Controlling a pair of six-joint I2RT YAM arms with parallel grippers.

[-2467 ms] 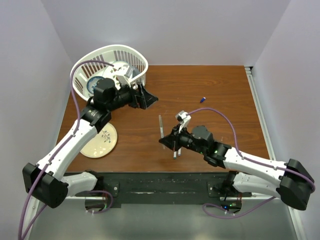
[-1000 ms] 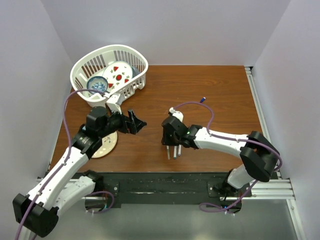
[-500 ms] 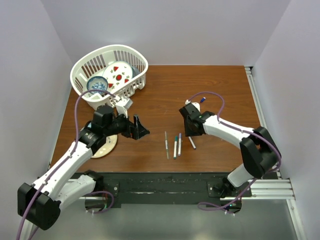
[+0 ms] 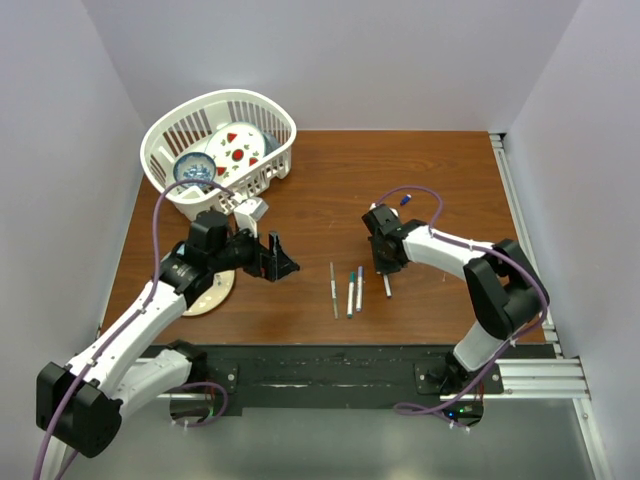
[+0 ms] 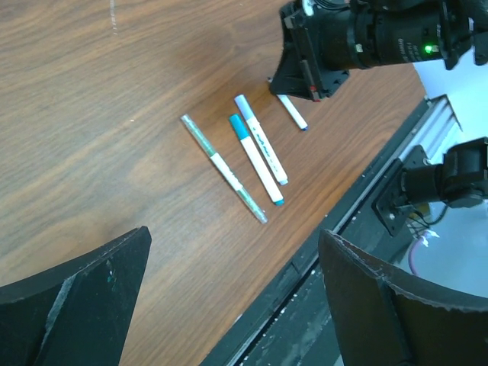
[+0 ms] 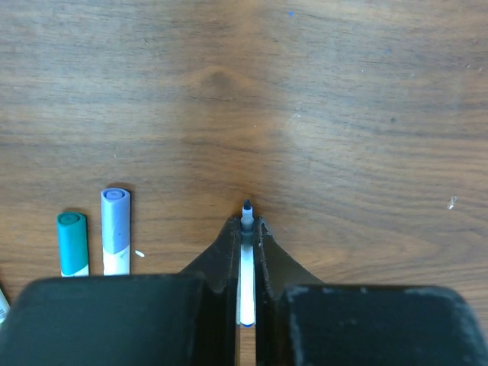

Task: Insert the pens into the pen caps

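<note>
- The right pincer (image 6: 246, 226) is pinched narrow around the uncapped blue-tipped pen (image 6: 245, 293), low on the surface (image 6: 343, 114). The tip is left bare beyond the fingers, likely so a cap can go on.
- The blue cap (image 4: 406, 199) lies loose, farther away and slightly right.
- The left pincer (image 4: 279, 258) hangs wide and empty at the left, probably free to fetch it.
- Three other pens (image 5: 255, 156) lie side by side just left of the held pen.

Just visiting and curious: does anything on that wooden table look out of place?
One thing: a tiny blue plastic cap lies alone at the far side of the brown wooden table, apart from the three white pens in a row. The right gripper pinches a fourth white pen with its blue tip bare.
</note>
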